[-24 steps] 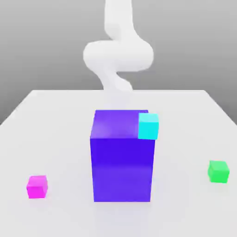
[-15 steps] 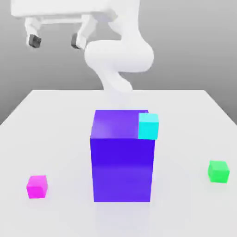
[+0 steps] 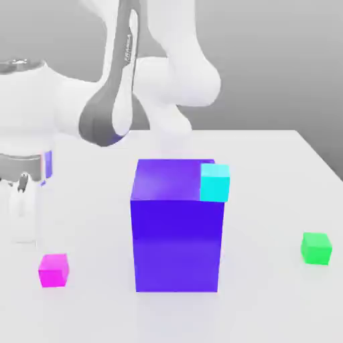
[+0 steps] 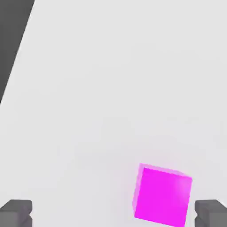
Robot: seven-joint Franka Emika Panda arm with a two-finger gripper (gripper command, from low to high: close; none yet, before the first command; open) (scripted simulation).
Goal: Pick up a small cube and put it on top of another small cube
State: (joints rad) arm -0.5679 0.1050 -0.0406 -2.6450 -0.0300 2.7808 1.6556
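light: bright, even, diffuse | shadows: faint, soft | glare: mild on table (image 3: 268, 201) | blur: slightly soft render

Magenta cube (image 3: 53, 270) and green cube (image 3: 316, 248) lie well apart.

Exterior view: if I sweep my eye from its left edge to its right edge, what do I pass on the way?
The gripper hanging over the table → the small magenta cube → the big blue-violet block → the cyan cube by the block's upper right corner → the small green cube.
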